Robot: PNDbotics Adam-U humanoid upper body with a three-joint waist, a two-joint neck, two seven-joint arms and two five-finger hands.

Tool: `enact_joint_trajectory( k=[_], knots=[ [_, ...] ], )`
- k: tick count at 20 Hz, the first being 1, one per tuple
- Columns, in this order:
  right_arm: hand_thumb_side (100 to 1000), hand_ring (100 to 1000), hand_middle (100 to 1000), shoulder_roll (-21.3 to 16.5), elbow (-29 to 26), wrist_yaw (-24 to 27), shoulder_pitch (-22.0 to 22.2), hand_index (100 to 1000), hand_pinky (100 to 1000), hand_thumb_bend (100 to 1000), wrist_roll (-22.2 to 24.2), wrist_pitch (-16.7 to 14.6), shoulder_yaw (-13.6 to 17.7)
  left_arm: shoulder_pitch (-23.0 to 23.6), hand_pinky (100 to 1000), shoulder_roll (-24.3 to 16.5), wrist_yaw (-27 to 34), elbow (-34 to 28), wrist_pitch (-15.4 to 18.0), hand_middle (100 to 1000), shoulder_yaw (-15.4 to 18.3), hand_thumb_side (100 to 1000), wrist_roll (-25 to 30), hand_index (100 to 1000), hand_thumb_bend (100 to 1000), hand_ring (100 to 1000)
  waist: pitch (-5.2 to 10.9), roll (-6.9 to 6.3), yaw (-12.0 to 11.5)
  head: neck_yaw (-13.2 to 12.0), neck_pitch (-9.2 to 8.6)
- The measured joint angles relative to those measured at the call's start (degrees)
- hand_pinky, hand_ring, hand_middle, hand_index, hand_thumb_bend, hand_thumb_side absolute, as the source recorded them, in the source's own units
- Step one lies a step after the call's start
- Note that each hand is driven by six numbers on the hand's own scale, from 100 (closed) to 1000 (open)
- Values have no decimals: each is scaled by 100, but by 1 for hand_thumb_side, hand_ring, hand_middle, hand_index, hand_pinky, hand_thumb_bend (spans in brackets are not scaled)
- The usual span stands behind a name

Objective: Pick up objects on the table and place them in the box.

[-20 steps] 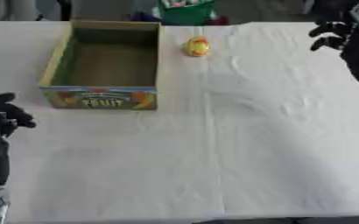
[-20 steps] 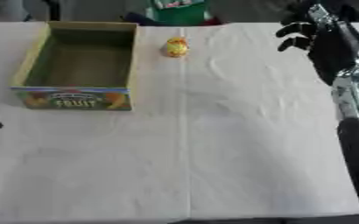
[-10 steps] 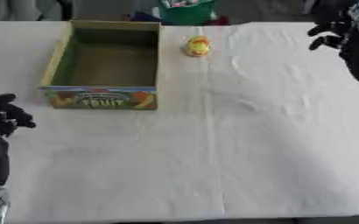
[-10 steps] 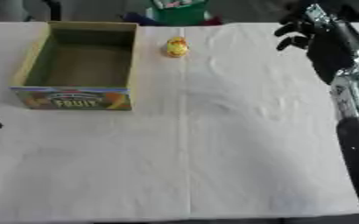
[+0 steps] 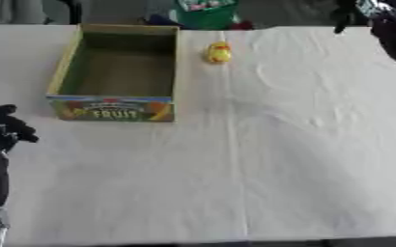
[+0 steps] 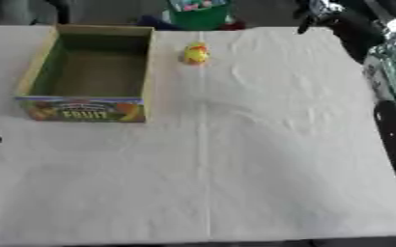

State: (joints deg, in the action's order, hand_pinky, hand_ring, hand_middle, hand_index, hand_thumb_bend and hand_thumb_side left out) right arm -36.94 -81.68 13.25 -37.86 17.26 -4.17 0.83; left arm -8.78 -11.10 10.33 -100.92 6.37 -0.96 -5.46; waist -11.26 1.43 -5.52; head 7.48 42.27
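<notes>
The small yellow object (image 5: 218, 52) lies on the white tablecloth (image 5: 303, 144) just right of the open box (image 5: 117, 72) marked FRUIT — outside it; the left hand (image 5: 5, 129) rests at the left edge, fingers curled on nothing. The right hand (image 6: 319, 12) is high at the far right corner — whether clenched or released I cannot tell.

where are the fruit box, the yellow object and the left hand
fruit box (image 5: 113, 108), left eye view, on its printed front wall
yellow object (image 5: 218, 52), left eye view, on its middle
left hand (image 5: 5, 128), left eye view, on its curled fingers at the left edge
</notes>
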Motion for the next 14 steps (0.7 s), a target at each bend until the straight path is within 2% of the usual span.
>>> enact_joint_trajectory(
  k=[6,10,14],
  knots=[
    [227,606,599,77,1073,-1176,-886,778,487,100,171,-689,-287,13,468,-2,0,1,2,449,-39,781,34,667,100,484,27,0,-94,102,1],
    [207,622,623,370,1927,-1997,-1401,801,511,100,226,-1080,-334,15,467,-4,0,1,-5,449,-71,780,66,667,100,484,29,0,-195,160,1],
    [198,670,684,691,2885,-3143,-1887,836,565,100,120,-1371,-323,13,467,-5,11,1,-1,449,-109,780,113,667,100,484,29,3,-345,261,0]
  ],
)
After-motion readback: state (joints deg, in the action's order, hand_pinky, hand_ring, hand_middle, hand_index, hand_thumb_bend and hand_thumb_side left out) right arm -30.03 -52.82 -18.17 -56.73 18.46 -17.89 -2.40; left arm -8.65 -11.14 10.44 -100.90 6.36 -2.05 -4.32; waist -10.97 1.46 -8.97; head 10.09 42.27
